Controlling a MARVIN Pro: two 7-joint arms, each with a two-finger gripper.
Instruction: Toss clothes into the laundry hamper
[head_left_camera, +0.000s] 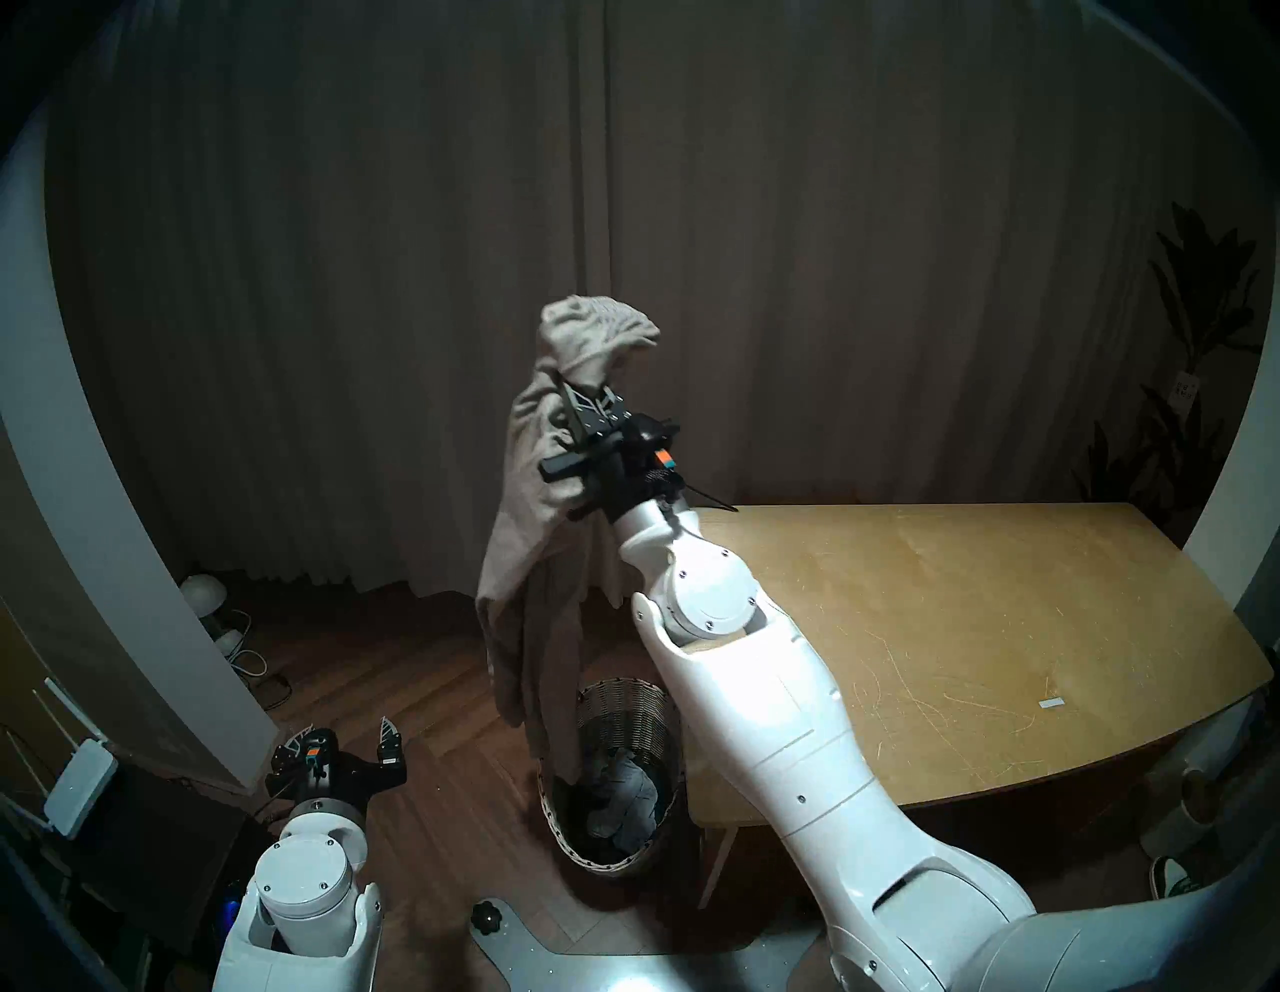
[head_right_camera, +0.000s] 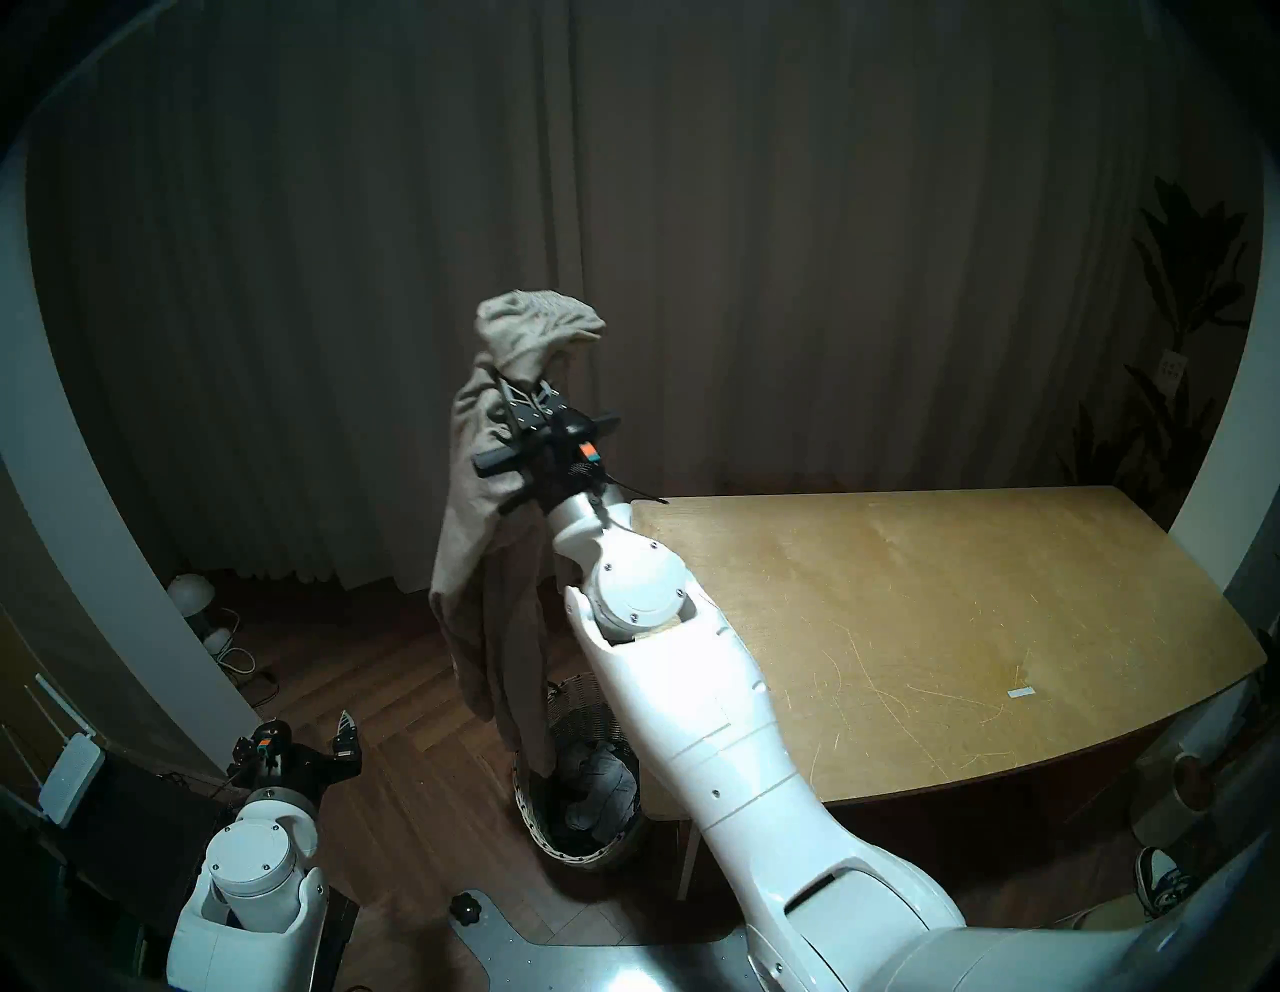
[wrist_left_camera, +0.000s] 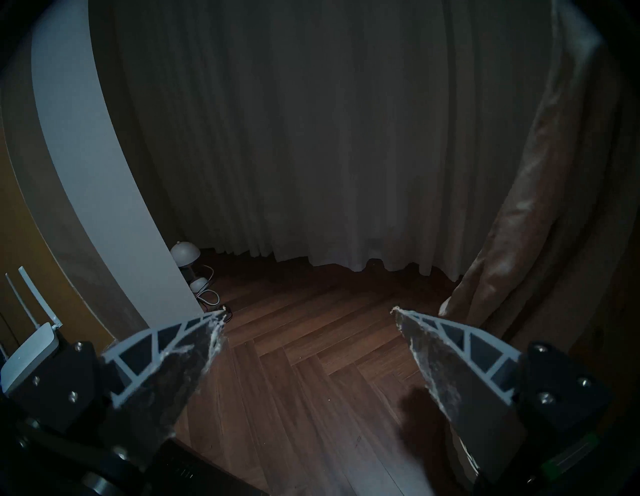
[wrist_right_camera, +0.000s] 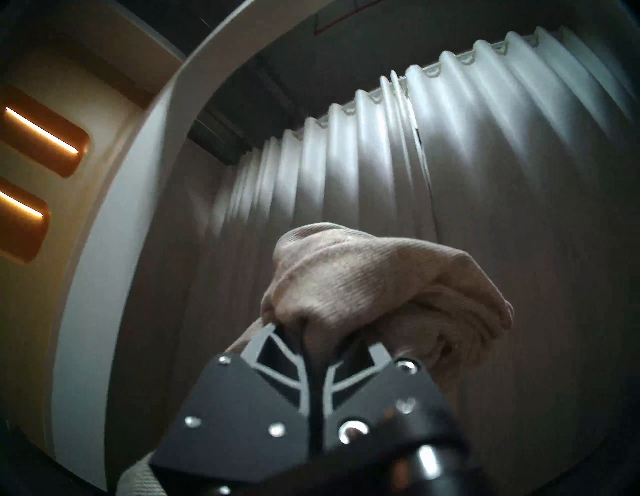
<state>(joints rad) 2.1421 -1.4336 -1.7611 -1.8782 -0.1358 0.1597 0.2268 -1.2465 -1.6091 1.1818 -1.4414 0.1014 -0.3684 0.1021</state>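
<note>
Beige ribbed garment (head_left_camera: 526, 554) dangles into wicker hamper (head_left_camera: 627, 706) holding grey clothes (head_left_camera: 634, 796).

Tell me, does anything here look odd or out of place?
Mainly the beige garment: the right gripper holds it bunched up high, its tail dangling to the wicker hamper rim. The left gripper's fingertips look frayed, with fluff stuck on.

- Between the spread jaws of the left gripper (wrist_left_camera: 308, 311) there is only bare wooden floor (wrist_left_camera: 311, 346); ahead of them a curtain (wrist_left_camera: 311, 138) closes the way.
- Outside the one jaw a white wall edge (wrist_left_camera: 104, 207) stands near; outside the other hangs the beige-grey ribbed garment (wrist_left_camera: 540, 207).
- Below the right gripper (head_left_camera: 580, 388), whose jaws are pinched on that garment, its tail fills part of the wicker hamper's (head_left_camera: 554, 807) mouth; the table (head_left_camera: 970, 623) flanks the hamper.
</note>
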